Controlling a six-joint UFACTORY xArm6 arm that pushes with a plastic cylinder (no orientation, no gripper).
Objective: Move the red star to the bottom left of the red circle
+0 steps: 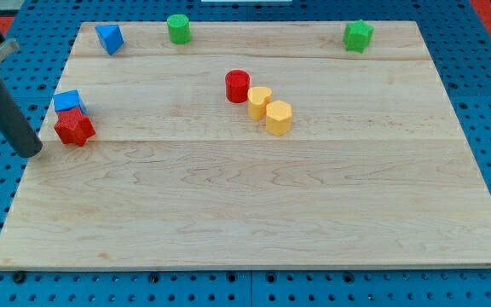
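The red star (74,128) lies near the board's left edge, touching a blue cube (68,101) just above it. The red circle (238,86) stands near the board's middle, toward the top. My tip (32,152) is at the left edge of the board, a little to the left of and below the red star, not touching it. The dark rod slants up to the view's top left corner.
A yellow heart-like block (259,101) and a yellow hexagon (279,118) sit right of and below the red circle. A blue block (109,37), a green cylinder (178,28) and a green star (358,35) line the top edge of the wooden board (254,213).
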